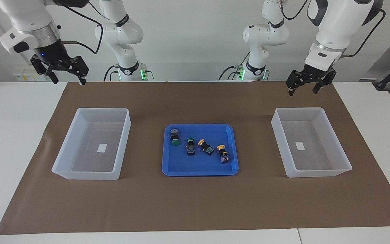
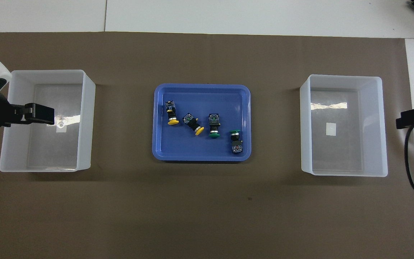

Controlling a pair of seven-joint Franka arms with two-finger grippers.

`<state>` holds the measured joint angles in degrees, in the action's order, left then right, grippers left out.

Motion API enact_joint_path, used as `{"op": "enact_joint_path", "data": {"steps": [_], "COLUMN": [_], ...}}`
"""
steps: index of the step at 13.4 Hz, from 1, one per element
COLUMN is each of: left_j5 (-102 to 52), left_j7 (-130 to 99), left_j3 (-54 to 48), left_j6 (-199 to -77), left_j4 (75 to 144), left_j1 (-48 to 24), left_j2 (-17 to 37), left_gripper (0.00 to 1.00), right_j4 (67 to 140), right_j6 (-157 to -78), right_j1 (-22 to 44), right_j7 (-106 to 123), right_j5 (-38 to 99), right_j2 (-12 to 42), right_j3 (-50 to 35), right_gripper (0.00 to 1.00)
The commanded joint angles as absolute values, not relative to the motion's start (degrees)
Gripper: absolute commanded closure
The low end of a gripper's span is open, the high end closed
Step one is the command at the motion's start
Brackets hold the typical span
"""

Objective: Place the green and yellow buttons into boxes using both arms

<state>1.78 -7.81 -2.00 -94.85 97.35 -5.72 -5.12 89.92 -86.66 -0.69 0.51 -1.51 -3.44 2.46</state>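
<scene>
Four push buttons lie in a blue tray (image 1: 200,173) (image 2: 201,86) at mid-table: two green (image 1: 174,137) (image 1: 190,145) and two yellow (image 1: 206,146) (image 1: 222,153). In the overhead view the yellow ones (image 2: 171,113) (image 2: 193,125) lie toward the left arm's end and the green ones (image 2: 214,126) (image 2: 236,140) toward the right arm's end. One clear box (image 1: 298,109) (image 2: 88,118) stands at the left arm's end, another (image 1: 102,109) (image 2: 340,76) at the right arm's end; both are empty. My left gripper (image 1: 303,91) (image 2: 41,113) and right gripper (image 1: 69,81) (image 2: 413,118) hang open and empty, raised, each by its own box.
A brown mat (image 1: 195,203) covers the table under the tray and boxes. The bases of my two white arms, with green lights (image 1: 127,67) (image 1: 256,67), stand at the robots' edge of the table. A black cable (image 2: 410,162) hangs by the right gripper.
</scene>
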Motion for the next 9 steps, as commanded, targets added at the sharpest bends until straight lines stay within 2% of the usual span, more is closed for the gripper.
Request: {"op": "enact_joint_path", "data": {"steps": [1, 9], "left_j5": [2.7, 2.7], "left_j7": [-7.7, -9.2], "left_j3": [-2.3, -2.4], "left_j6": [-93.4, -94.1], "left_j4": [96.2, 95.9], "left_j1": [-5.3, -5.6], "left_j2": [-6.0, -6.0], "left_gripper": [0.00, 0.00], "right_j4": [90.8, 91.7], "right_j6": [-86.7, -86.0], "right_j1": [-1.1, -1.1], "right_j7": [0.6, 0.3], "right_j5": [-0.5, -0.6], "right_j2": [-4.2, -4.9], "right_j3": [2.3, 2.4], "right_gripper": [0.00, 0.00]}}
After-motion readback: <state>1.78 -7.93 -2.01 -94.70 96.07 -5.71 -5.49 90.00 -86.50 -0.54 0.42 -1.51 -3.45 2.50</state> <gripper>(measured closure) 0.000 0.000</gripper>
